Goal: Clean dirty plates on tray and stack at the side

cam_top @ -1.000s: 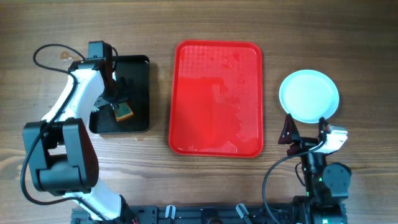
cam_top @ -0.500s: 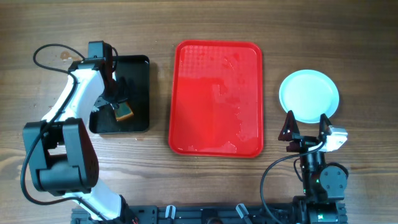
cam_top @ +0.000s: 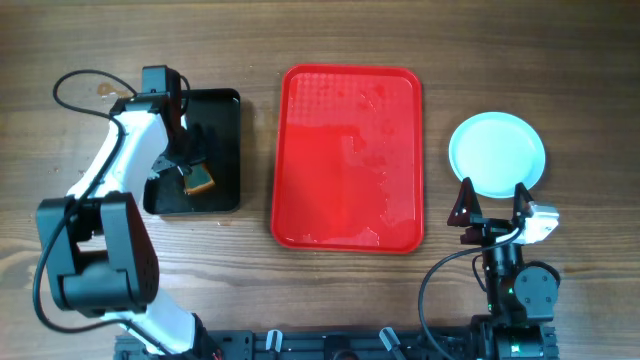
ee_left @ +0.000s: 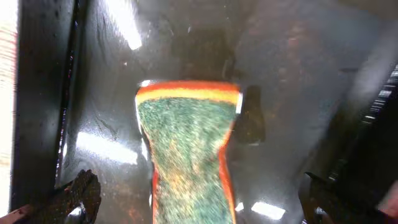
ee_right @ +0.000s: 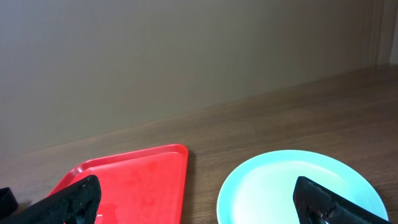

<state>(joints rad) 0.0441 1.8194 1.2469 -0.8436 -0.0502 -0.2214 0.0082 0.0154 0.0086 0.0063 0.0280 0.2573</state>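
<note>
The red tray lies with its long axis running from the robot's edge of the table to the far edge, and nothing stands on it. Right of it, well apart, the pale blue plates show as one round disc; how many are stacked is hard to tell from above. The right gripper hangs just on the robot's side of them, fingers spread wide. Left of the red tray, the left gripper hangs over the black tray, its fingers apart either side of a sponge.
</note>
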